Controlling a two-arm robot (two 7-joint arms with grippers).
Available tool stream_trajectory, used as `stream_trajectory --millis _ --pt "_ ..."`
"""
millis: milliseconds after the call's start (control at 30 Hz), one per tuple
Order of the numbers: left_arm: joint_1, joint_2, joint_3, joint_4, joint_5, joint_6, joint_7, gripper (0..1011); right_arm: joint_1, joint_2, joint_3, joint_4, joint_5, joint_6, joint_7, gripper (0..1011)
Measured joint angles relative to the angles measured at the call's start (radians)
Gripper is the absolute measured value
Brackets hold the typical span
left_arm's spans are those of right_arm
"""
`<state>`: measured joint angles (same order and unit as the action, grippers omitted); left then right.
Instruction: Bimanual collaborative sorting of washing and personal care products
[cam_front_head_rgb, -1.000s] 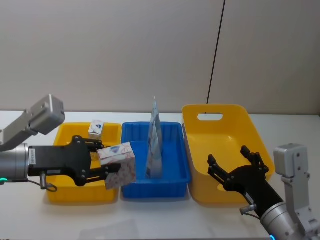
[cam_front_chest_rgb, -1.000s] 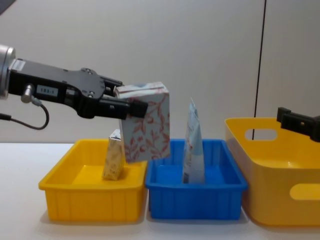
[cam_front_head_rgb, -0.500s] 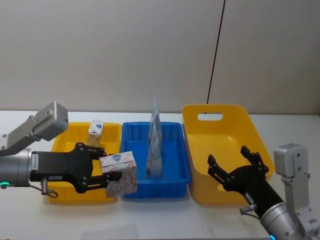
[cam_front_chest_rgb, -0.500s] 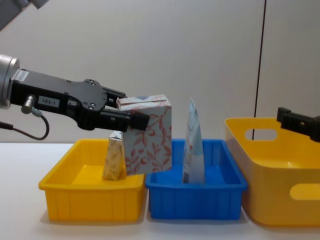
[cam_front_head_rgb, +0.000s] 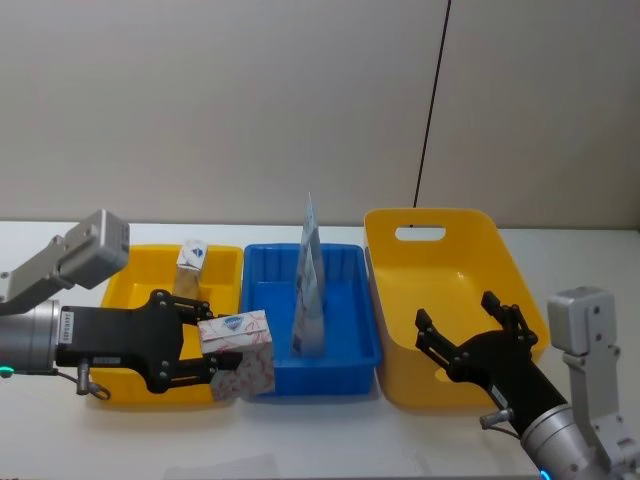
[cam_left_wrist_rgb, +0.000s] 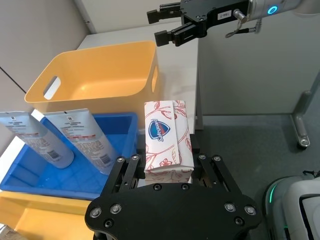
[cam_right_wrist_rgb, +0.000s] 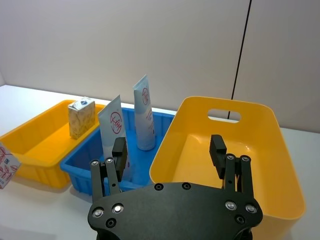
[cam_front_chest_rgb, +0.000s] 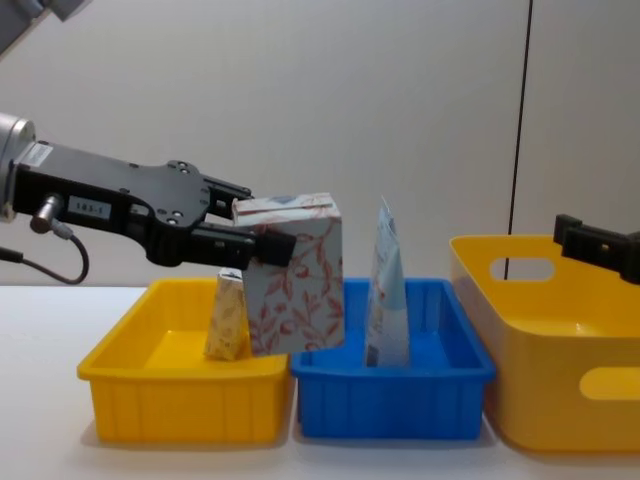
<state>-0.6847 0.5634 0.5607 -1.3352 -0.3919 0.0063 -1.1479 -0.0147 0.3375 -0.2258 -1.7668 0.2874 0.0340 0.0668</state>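
Clamping red-leaf carton in left tool, right tool spread open, near large yellow bin

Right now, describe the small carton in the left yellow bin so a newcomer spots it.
Go to the shallow yellow bin at the robot's left end of the row. The small tan patterned carton stands upright inside it. It is smaller and duller than the red-leaf white carton held by the left gripper.

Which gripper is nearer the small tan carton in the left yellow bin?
Left. The left gripper, shut on the red-leaf white carton, is in front of the tan carton; the right gripper is open over the large yellow bin, past the blue bin.
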Motion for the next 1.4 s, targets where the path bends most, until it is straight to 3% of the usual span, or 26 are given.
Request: stream_trajectory --millis 667,1100,1400 --pt "-0.020 0.001 0.019 0.025 -0.009 -0.050 -0.035 416 0.000 -0.001 0.000 0.000 0.000 0.000 0.000 1000" --pt "-0.024 0.001 0.023 0.029 -0.011 -0.060 -0.042 416 0.024 -0.024 0.010 0.037 -0.021 -0.012 -0.026 1000" --pt "-0.025 0.001 0.024 0.031 -0.012 -0.063 -0.044 416 0.068 -0.017 0.019 0.087 0.006 -0.047 0.046 1000"
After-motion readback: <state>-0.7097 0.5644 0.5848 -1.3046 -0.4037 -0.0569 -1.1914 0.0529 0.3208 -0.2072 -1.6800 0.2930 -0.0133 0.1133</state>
